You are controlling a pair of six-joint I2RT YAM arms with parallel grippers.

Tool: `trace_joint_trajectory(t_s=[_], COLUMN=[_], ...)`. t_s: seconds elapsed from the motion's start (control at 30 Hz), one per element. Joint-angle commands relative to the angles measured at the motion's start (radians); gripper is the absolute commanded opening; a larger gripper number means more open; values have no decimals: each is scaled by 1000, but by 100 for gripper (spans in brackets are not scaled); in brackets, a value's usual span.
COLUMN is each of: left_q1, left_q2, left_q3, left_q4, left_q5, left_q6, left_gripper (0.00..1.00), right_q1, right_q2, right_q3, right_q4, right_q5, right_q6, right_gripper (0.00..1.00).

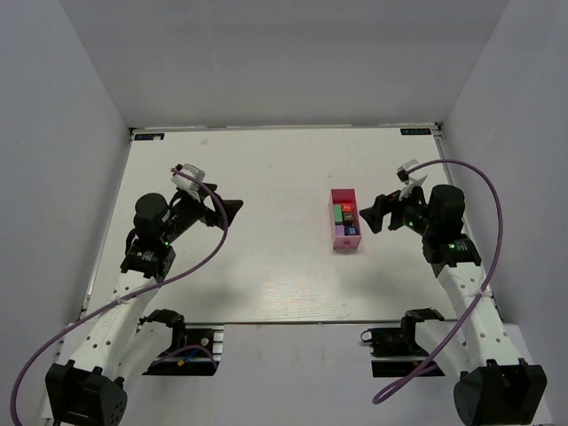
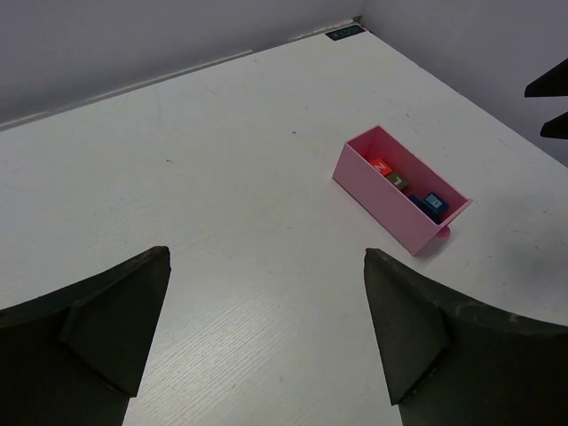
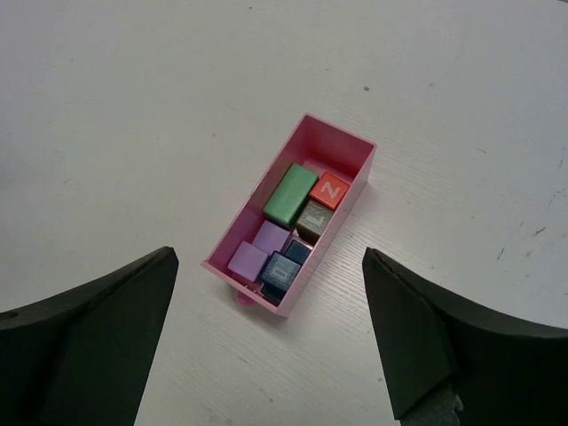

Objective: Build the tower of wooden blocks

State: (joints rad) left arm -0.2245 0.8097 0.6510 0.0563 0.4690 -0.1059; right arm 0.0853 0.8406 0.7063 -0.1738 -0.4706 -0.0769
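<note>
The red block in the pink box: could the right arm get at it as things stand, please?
Probably yes. The right arm's fingers hang open near the pink box, which has no lid, and the red block sits uncovered; the box wall close beside it may crowd one finger.

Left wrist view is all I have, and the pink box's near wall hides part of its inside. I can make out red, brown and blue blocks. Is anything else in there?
Observer: Yes. In the pink box a green block lies beside the red block.
Operator: Any more colours?
Observer: Two purple blocks sit side by side with the blue blocks at the other end.
Operator: Where is the right gripper?
Observer: From above, the right gripper is just right of the box, open and holding nothing.
</note>
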Motion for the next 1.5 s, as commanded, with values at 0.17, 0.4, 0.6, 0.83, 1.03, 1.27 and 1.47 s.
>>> trace_joint_trajectory(t_s=[0.17,0.4,0.6,0.83,1.03,1.27,1.47], left_q1=[4,4,4,4,4,4,4], left_q2=[3,23,45,114,138,138,149], left_q3=[33,42,64,101,110,110,110], left_q4=[-9,-18,-73,-145,-154,-145,-145], left_q5=[16,-6,-104,-182,-152,-102,-84], left_q6=[-26,-35,-57,-106,-115,-133,-143], left_gripper=[100,51,72,80,76,75,73], right_q1=[-2,2,14,36,85,152,185], right_q2=[-32,44,123,320,512,644,730], right_q3=[-17,27,90,180,284,344,360], right_q4=[14,-22,-62,-90,-113,-104,-89], right_q5=[-42,27,122,268,250,302,359], right_q6=[-148,-150,-123,-141,-124,-103,-74], right_gripper=[90,31,50,60,58,56,56])
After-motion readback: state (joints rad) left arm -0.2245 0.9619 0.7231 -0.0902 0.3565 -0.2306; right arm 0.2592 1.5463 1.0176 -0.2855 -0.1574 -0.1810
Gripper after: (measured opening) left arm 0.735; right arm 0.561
